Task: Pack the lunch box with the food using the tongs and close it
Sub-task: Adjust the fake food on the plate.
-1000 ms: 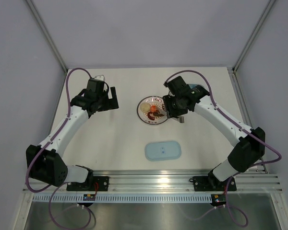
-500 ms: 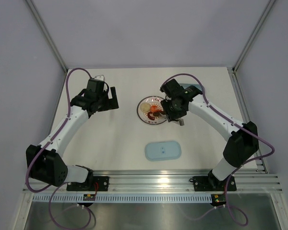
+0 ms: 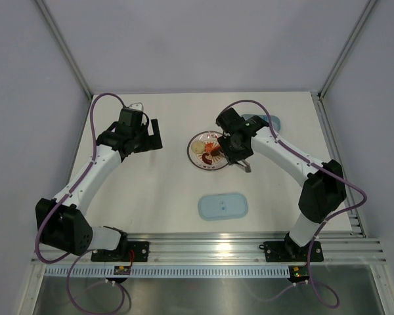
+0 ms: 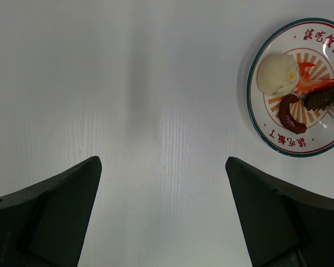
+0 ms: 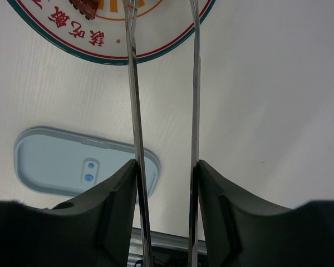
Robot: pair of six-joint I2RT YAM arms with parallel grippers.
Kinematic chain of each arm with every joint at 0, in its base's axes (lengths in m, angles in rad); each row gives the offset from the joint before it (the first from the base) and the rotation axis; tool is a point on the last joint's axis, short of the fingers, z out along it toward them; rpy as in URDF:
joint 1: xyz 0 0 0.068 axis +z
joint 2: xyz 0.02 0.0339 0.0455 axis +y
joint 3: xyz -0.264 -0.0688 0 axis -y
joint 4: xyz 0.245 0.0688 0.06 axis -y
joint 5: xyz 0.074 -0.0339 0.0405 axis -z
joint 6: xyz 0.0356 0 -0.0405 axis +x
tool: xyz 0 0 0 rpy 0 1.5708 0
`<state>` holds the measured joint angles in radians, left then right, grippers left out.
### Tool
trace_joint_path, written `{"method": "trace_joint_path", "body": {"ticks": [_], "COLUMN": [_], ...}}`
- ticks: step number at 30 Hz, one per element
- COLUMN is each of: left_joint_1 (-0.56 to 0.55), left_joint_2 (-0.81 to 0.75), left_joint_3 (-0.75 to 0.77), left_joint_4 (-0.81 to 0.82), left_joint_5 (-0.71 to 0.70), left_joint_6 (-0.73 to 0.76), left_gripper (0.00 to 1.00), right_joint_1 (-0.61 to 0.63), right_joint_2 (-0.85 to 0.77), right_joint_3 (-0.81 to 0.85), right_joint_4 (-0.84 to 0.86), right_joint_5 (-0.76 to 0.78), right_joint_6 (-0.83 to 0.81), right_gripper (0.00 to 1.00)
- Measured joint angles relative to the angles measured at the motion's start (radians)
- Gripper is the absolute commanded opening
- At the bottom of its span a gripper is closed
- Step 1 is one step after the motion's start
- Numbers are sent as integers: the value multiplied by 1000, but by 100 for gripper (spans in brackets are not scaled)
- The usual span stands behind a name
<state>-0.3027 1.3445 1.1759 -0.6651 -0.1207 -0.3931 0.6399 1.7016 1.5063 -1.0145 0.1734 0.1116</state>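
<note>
Pick-up step: squeeze soft, lift straight
L gripper spread, empty; R gripper pinches long silvery metal tongs, tips at small red-orange & brown food pieces on round sunburst plate; pale-blue translucent lunch box far right

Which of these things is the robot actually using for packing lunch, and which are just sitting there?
In the job: tongs, held in the right tool; food; lunch box; lid.
Just there: plate, only carrying the food; left tool, open, holding nothing.
</note>
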Motion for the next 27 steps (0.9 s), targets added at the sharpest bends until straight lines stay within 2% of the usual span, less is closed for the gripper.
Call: {"method": "trace_joint_path", "body": {"ticks": [13, 23, 27], "left_joint_1": [0, 0, 0], "left_joint_2": [0, 0, 0], "left_joint_3": [0, 0, 0], "left_joint_4": [0, 0, 0], "left_joint_5": [1, 4, 4], "left_joint_6": [-1, -1, -1], "left_gripper": [99, 99, 99], "right_joint_1": [1, 1, 4], "right_joint_2": [21, 12, 11], "right_joint_3": [47, 48, 48], "right_joint_4": [23, 68, 92], "right_joint_5": [18, 49, 52], "right_joint_6": [52, 198, 230], "right_gripper": [53, 48, 40]}}
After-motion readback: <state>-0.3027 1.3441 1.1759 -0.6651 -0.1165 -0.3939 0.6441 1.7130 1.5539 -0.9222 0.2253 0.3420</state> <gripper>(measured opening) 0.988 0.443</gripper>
